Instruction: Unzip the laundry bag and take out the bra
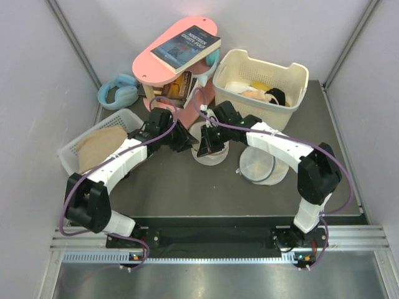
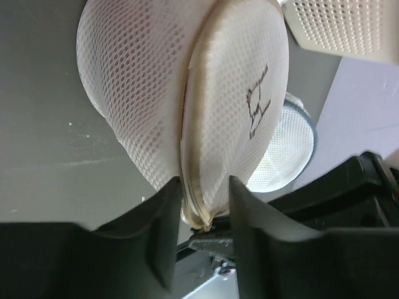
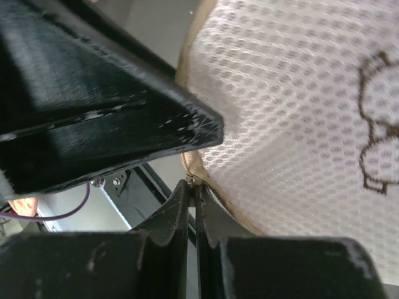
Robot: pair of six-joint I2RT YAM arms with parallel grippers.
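Far left of the bag, blue headphones (image 1: 117, 91) are lying at the back of the worktop (image 1: 168, 187). Nearer, still left of the bag, a white basket (image 1: 124, 116) is holding a heap of beige cloth (image 1: 100, 146).

The left gripper (image 2: 203, 184) is reaching in from the bag's left. Its fingers (image 2: 163, 218) are straddling the bag's rim, one on each side of the tan zip seam, and are closing but not yet clamping the rim.

Behind the bag, a pink stool (image 1: 149, 65) is carrying a book (image 1: 186, 47) on top, with more books (image 1: 177, 87) sitting on its lower shelf.

The bag (image 1: 211, 159) is sitting at the middle of the worktop between the two grippers, turned on edge. Its black drawing (image 2: 257, 103) is facing right in the left wrist view. The seam is looking closed along the stretch in view. What is lying inside cannot be made out through the mesh.

The right gripper (image 3: 192, 185) is meeting the bag from the right with its fingers pressed together. Its tips are touching a small tab on the seam, though whether they are pinching it is unclear.

Just right of the bag and nearer, a white bag (image 1: 259, 168) is lying flat. Behind and right of the bag, a cream basket (image 1: 293, 68) is holding cream, yellow and black clothes (image 1: 259, 87).
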